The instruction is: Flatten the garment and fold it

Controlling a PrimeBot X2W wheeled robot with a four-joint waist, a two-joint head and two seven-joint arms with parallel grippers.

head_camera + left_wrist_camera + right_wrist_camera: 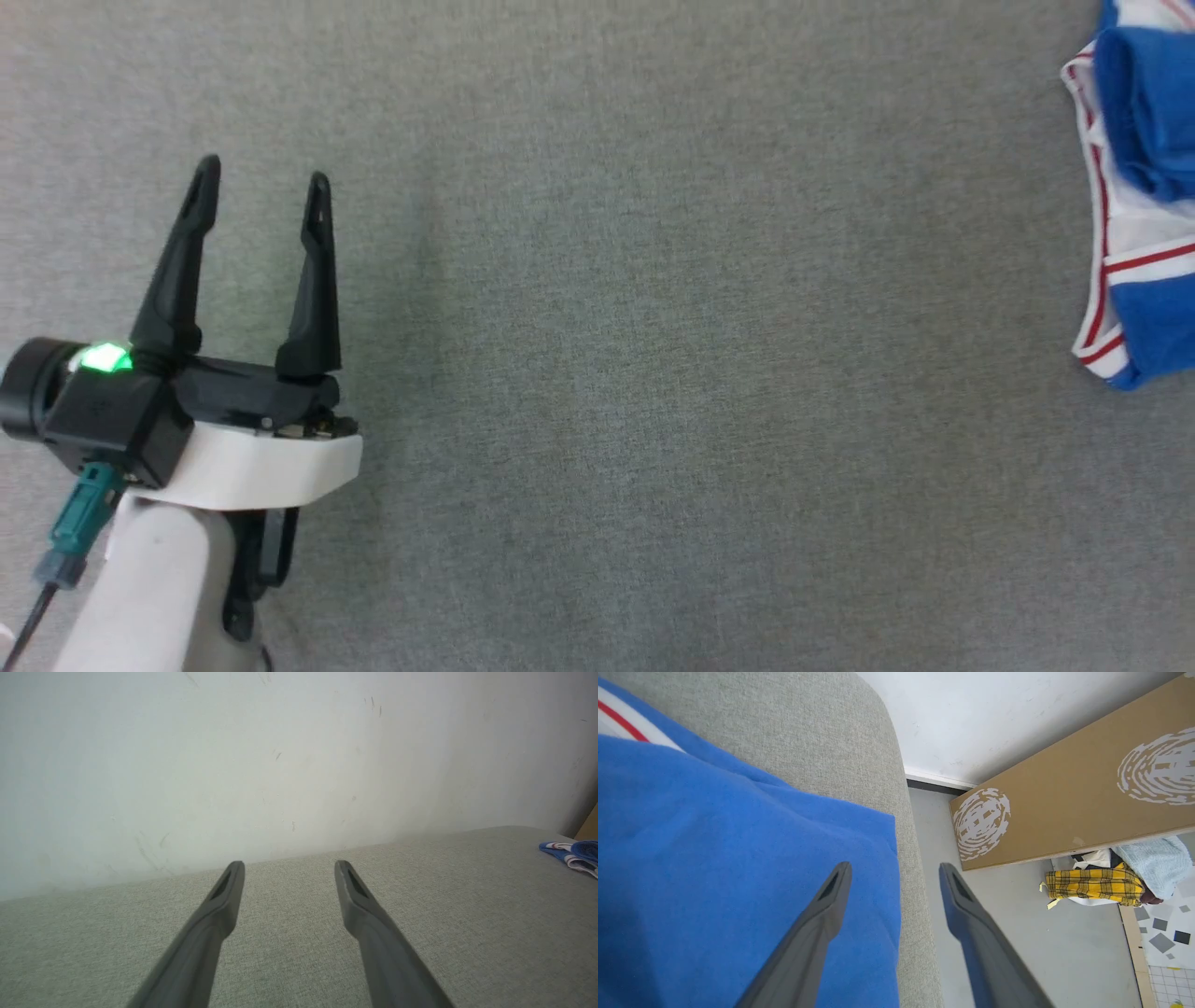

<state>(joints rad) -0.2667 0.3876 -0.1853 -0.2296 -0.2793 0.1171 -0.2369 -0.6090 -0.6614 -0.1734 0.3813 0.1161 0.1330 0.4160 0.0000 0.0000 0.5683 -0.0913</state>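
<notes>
Right gripper [894,867] is hovering, fingers spread, over the crumpled blue T-shirt [714,858], which is lying at the right edge of the grey cushion [653,373]. Left gripper [263,171] is waiting spread, well apart. A good grasp is probably pinching one layer near the edge and drawing it inward.

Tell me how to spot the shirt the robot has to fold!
Start at the big grey fabric surface against the white wall. Go to its right-hand edge, far from the left gripper: the garment lies bunched there. It is bright blue with white bands edged in thin red stripes, unlike the yellow checked cloth down on the floor.
</notes>
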